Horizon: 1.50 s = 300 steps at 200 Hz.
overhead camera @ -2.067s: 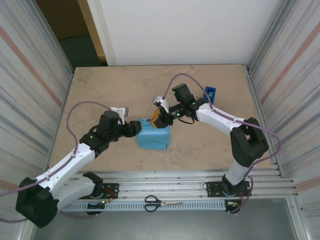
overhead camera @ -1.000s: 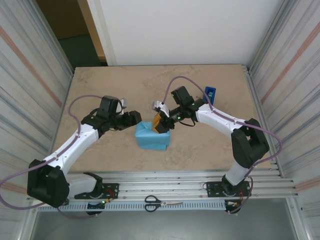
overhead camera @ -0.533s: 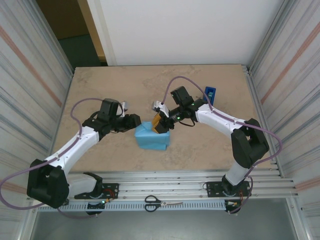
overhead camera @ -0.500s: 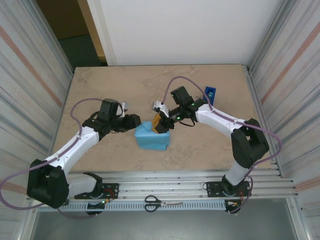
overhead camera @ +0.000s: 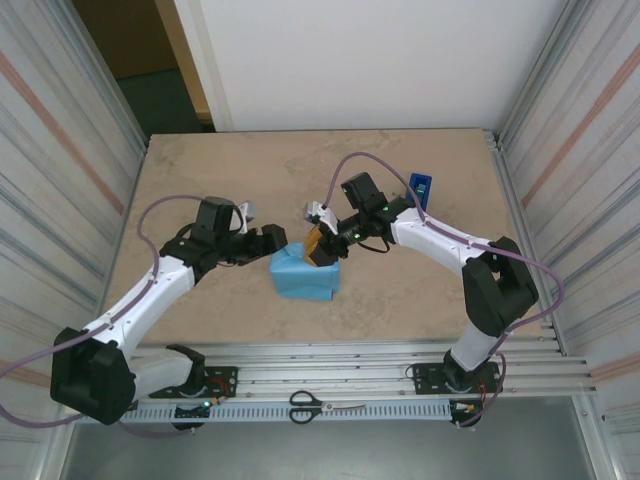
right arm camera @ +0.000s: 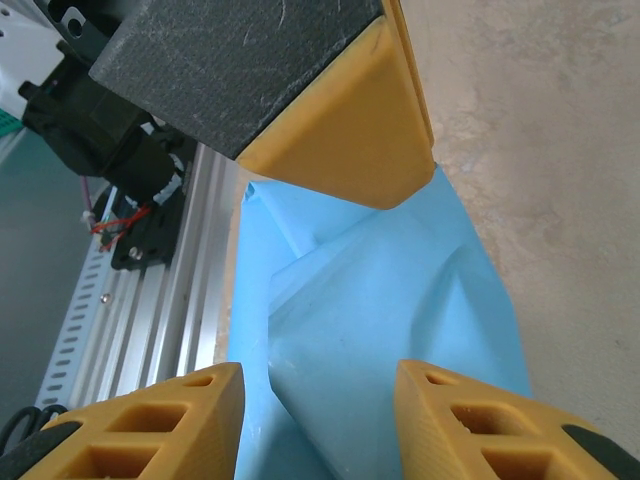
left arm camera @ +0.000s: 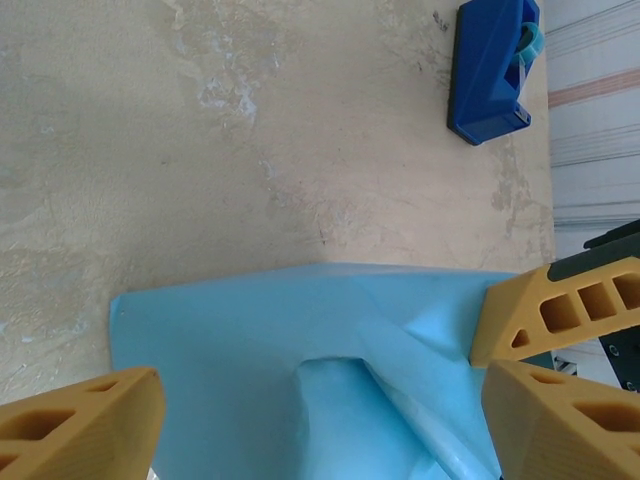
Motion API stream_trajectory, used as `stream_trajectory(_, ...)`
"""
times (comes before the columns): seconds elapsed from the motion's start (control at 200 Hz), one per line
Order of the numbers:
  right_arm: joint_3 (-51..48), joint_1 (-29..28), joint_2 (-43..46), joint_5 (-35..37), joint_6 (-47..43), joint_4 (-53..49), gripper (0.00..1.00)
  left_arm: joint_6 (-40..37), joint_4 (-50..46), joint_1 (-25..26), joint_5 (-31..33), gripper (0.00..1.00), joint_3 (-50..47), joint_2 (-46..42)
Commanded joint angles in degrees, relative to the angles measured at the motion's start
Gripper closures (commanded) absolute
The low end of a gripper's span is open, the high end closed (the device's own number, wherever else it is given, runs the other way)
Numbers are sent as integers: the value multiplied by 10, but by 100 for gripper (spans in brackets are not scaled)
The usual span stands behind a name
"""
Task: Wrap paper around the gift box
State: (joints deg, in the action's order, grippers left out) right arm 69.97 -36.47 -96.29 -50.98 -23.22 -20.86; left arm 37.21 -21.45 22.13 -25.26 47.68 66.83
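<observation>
The paper [overhead camera: 305,272] lies sky-blue side out, folded into a creased bundle at mid-table; the gift box is hidden under it. My left gripper [overhead camera: 277,239] hovers open at the bundle's back-left corner. In the left wrist view its gripper [left arm camera: 320,430] spans the paper [left arm camera: 290,350], fingers [left arm camera: 80,425] wide apart. My right gripper [overhead camera: 320,244] is open over the bundle's back edge. In the right wrist view its gripper [right arm camera: 315,420] straddles a loose fold of paper [right arm camera: 380,300], with the left gripper's finger close ahead.
A dark-blue tape dispenser [overhead camera: 421,188] stands at the back right, also in the left wrist view [left arm camera: 490,65]. Scissors [overhead camera: 325,406] lie on the front rail below the table edge. Striped fabric curtains close in both sides.
The left gripper left the bundle's left side, swung back and left, then edged right again to the back-left corner. The right gripper dropped slightly onto the bundle's back edge.
</observation>
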Motion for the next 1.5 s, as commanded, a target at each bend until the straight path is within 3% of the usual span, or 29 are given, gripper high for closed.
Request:
stream_trajectory(0.0, 4, -7, 0, 7, -2, -30, 57, -21, -19, 4, -25, 17, 12, 8)
stream_trajectory(0.291, 18, -11, -2, 13, 8, -20, 57, -41, -25, 22, -11, 29, -11, 18)
stream_trajectory(0.406, 22, -10, 9, 26, 55, 25, 51, -53, -22, 27, -9, 32, -27, 16)
stream_trajectory(0.541, 21, -6, 45, 79, 146, 98, 42, -57, -18, 32, -7, 34, -40, 21)
stream_trajectory(0.666, 4, 7, 94, 150, 237, 143, 41, -57, -5, 33, -9, 35, -50, 18)
stream_trajectory(0.722, -14, 9, 117, 209, 267, 150, 39, -56, 0, 33, -12, 35, -53, 18)
stream_trajectory(0.807, -16, 18, 133, 302, 375, 106, 37, -59, 2, 34, -15, 35, -53, 19)
stream_trajectory(0.942, 17, 35, 125, 397, 557, -82, 27, -60, 3, 34, -19, 35, -52, 19)
stream_trajectory(1.032, -21, 24, 145, 400, 644, -90, 24, -56, 11, 34, -22, 35, -55, 19)
stream_trajectory(1.152, -39, 4, 163, 395, 687, -83, 7, -59, 12, 35, -29, 36, -52, 23)
stream_trajectory(1.498, -23, -43, 90, 368, 702, -108, 8, -56, 16, 36, -28, 36, -53, 25)
